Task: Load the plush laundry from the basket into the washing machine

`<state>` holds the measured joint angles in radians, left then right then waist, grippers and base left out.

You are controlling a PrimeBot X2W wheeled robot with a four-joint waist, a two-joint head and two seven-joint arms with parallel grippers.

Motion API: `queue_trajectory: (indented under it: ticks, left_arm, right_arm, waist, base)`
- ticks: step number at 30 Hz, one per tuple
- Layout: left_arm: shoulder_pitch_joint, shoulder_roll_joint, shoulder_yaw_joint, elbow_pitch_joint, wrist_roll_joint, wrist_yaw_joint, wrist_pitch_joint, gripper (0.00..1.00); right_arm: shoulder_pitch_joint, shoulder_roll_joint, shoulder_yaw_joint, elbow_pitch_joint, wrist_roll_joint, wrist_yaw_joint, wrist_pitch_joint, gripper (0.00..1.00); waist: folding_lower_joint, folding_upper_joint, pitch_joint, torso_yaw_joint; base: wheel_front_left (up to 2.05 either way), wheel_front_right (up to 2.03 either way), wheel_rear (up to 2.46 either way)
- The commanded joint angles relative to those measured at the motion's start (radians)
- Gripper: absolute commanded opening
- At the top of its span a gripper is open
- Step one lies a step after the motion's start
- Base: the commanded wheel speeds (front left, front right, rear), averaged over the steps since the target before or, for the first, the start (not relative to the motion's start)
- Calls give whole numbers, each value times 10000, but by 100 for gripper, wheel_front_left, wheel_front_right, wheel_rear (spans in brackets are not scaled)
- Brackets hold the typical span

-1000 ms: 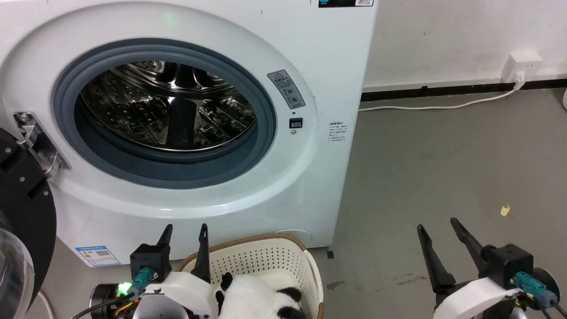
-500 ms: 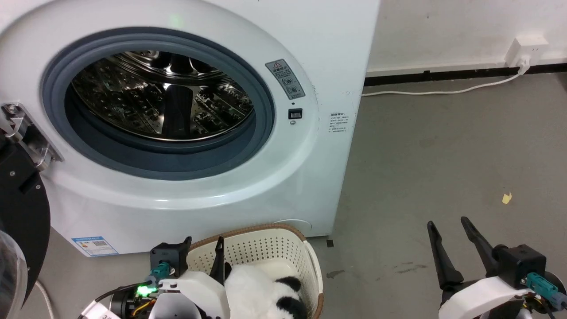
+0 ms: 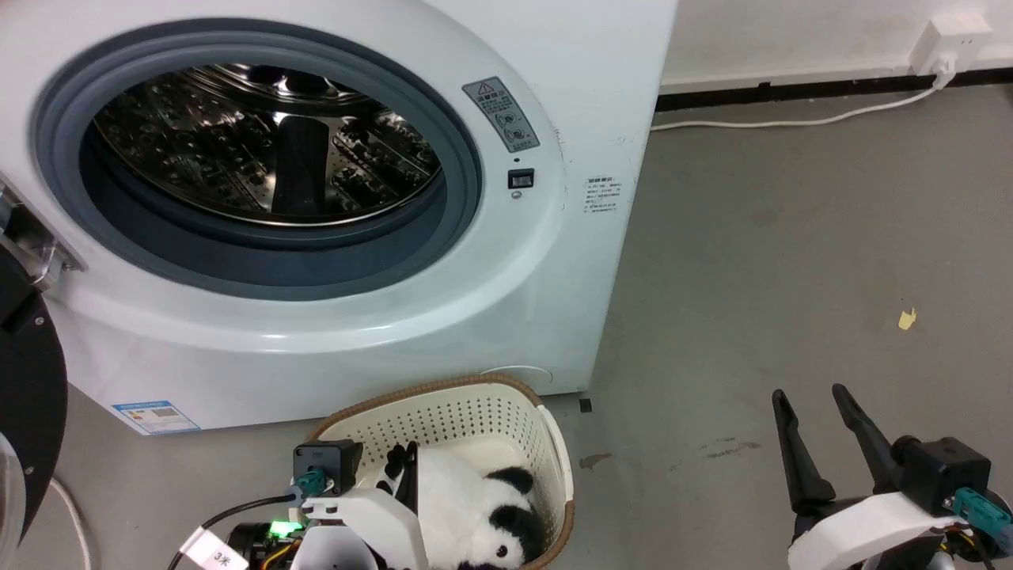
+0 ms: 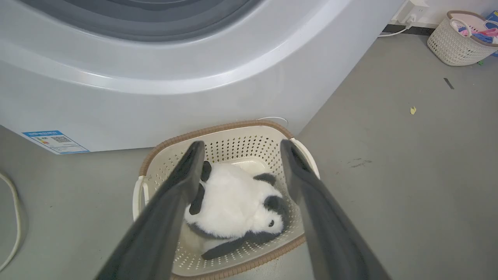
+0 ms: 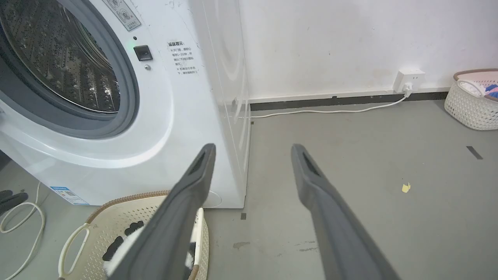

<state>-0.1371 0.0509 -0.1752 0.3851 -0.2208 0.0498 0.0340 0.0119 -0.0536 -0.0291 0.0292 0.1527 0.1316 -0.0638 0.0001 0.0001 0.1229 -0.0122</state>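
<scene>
Head view: the camera has tipped down since a second ago, and the left gripper [image 3: 385, 461] has sunk from the far rim of the basket [image 3: 475, 423] to beside the panda soft toy [image 3: 467, 507], jaws open; the right gripper [image 3: 809, 392] stays open over bare floor [image 3: 752, 261]. Left wrist view: the jaws spread above the panda, which lies in the basket on the floor just before the lower front of the washing machine [image 4: 155, 97], open floor to its right. Right wrist view: the porthole [image 5: 129, 102] gapes open, the steel drum [image 5: 58, 66] showing.

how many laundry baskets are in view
2. The basket holding the plush laundry sits before the washing machine; a second basket with coloured items stands by the far wall.
</scene>
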Motion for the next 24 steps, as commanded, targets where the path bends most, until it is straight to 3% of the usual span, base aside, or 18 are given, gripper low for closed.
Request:
queue_trajectory:
  ticks: [1, 24]
  left_arm:
    - [-221, 2, -115, 306, -157, 68, -25, 100]
    - [-1678, -7, -1028, 3030, -1597, 450, -345, 100]
  right_arm:
    - [-119, 16, -39, 35, 134, -4, -82, 100]
    - [-550, 22, -627, -489, 745, -6, -324, 100]
  waist:
    - [-1, -1, 93, -29]
    - [-1, -1, 1761, -61]
  base:
    - [0, 0, 0]
    - [0, 0, 0]
